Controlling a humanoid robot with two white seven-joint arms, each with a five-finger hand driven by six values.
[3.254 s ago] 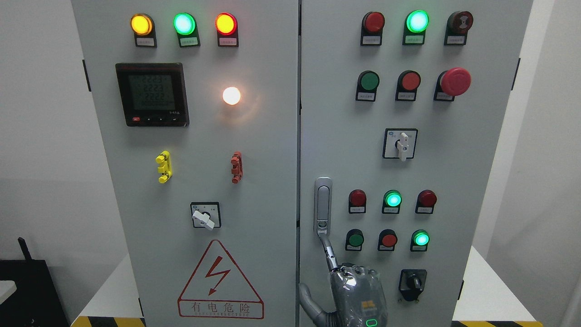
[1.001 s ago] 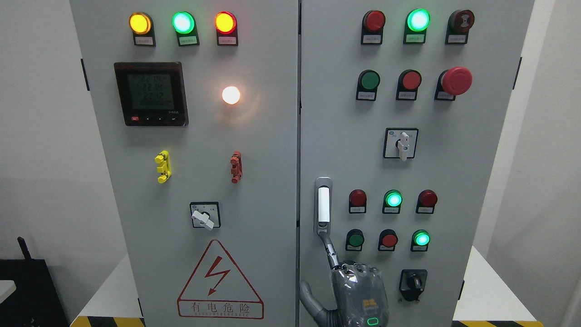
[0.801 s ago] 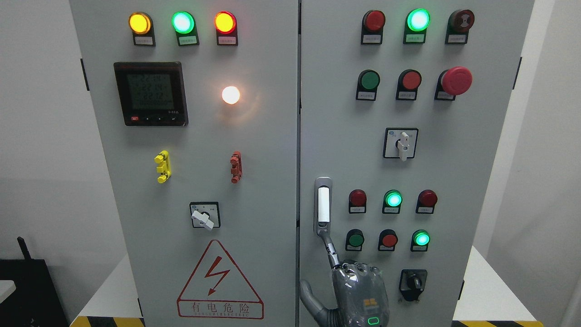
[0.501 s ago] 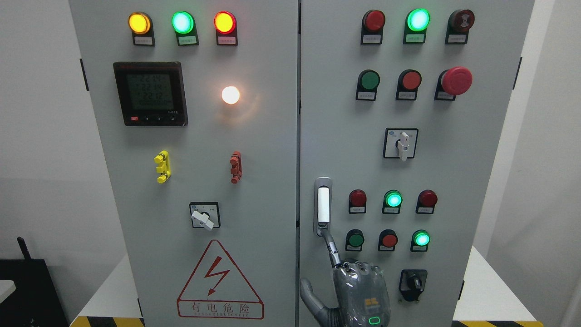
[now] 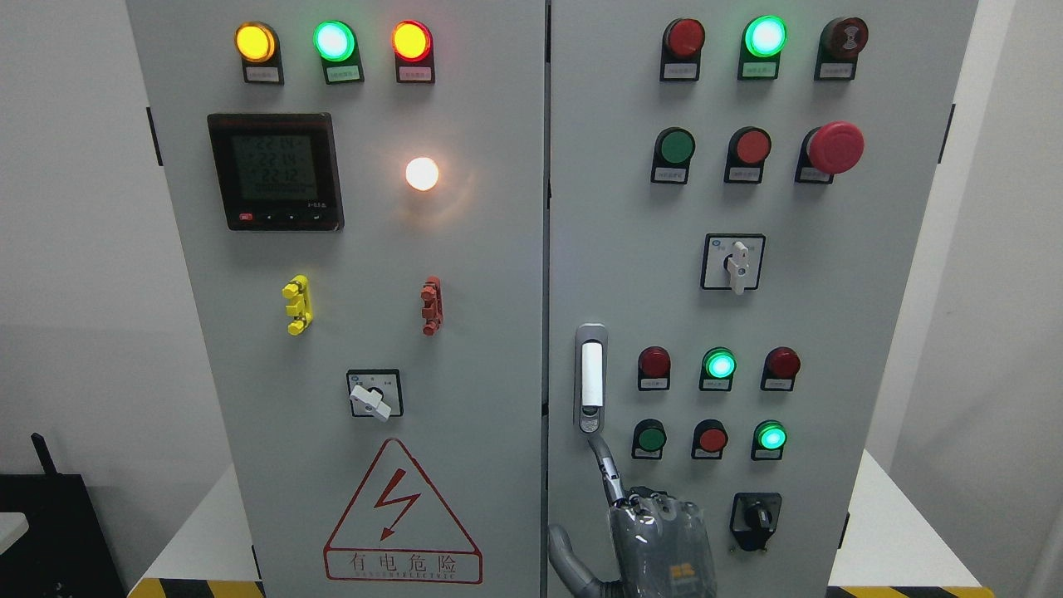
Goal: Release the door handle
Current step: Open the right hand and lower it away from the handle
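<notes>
Right hand (image 5: 656, 540): comes up from the bottom edge, just right of the middle, with its back to the camera and a clear plastic film over the grey shell.
Hand state: released, it grasps nothing. The index finger (image 5: 604, 469) is stretched up and slightly left, and the thumb (image 5: 563, 552) is splayed out low on the left. The other fingers show only as knuckles along the top of the hand.
Door handle (image 5: 591, 378): straight above the index fingertip, an upright silver handle with a white centre bar, popped out of its recess on the right door (image 5: 631, 249).
Lock end (image 5: 589, 423): the handle's lower end, nearest the hand. The fingertip sits just beneath it, and whether the two touch cannot be told.
Door seam (image 5: 547, 249): runs upright just left of the handle and passes close to the left of the thumb.
Green button (image 5: 649, 437): just right of the extended finger, above the knuckles.
Red button (image 5: 712, 438): above the hand's right edge.
Lit green lamp (image 5: 771, 436): further right of the hand, in the same row.
Black rotary switch (image 5: 754, 519): beside the hand on its right, level with the knuckles and apart from it.
Warning triangle (image 5: 403, 515): well to the hand's left, on the left door (image 5: 349, 332).
Left arm: not seen.
</notes>
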